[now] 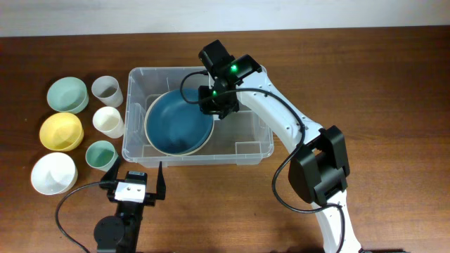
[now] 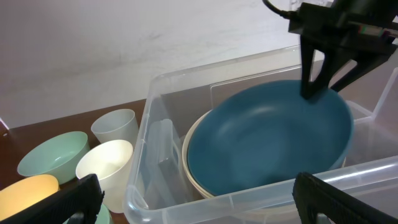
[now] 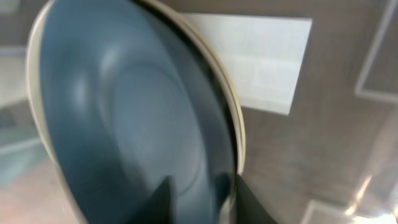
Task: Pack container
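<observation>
Bowls: three stand in a row well to the left of the container, a green bowl (image 1: 67,94) at the back, a yellow bowl (image 1: 61,131) in the middle and a white bowl (image 1: 53,173) at the front
Cups: three stand between the bowls and the container, a clear cup (image 1: 107,88) at the back, a cream cup (image 1: 108,121) just beside the container's left wall and a small green cup (image 1: 101,154) by its front left corner
Left end effector (image 1: 138,172): just outside the container's front wall, near the left corner, fingers wide apart with nothing in them
Container (image 1: 199,160): on the brown table (image 1: 394,70), open side up
Blue bowl (image 1: 179,121): inside the container, filling its left part, resting in a separate cream bowl
Right end effector (image 1: 213,111): inside the container at the blue bowl's back right edge, fingers a little apart, one inside the rim and one outside, not squeezing
White label (image 3: 261,62): on the container's floor, just beside the blue bowl
</observation>
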